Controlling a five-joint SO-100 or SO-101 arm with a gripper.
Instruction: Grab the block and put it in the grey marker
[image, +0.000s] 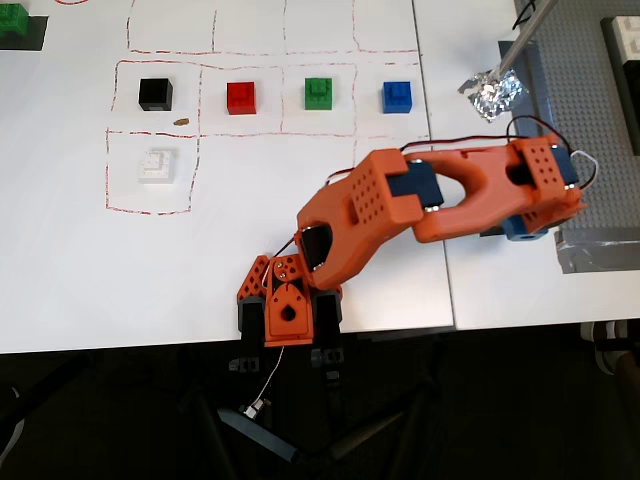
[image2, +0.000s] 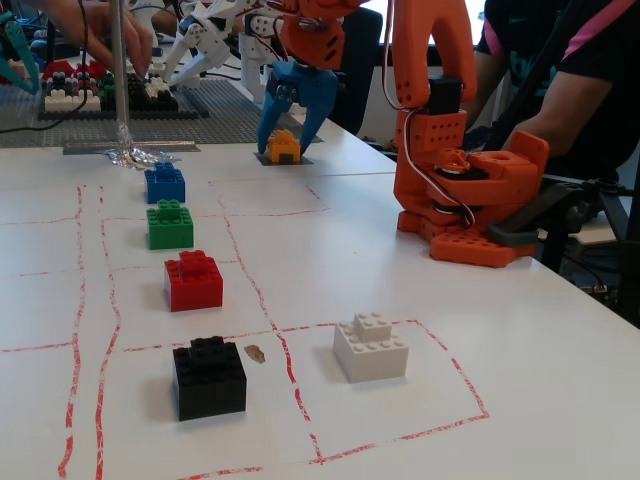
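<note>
Block (image2: 283, 146), orange-yellow, sits on the grey marker (image2: 262, 159) near the far edge of the desk (image2: 420, 290) in the fixed view, between the blue fingers of the claw (image2: 284, 150). The fingers flank it closely; whether they press it or have let go cannot be told. In the overhead view the arm's wrist (image: 538, 190) covers both block and marker. The placing step looks nearly complete. Next, the claw would need to spread fully and lift straight up, so the block is not dragged off the marker.
</note>
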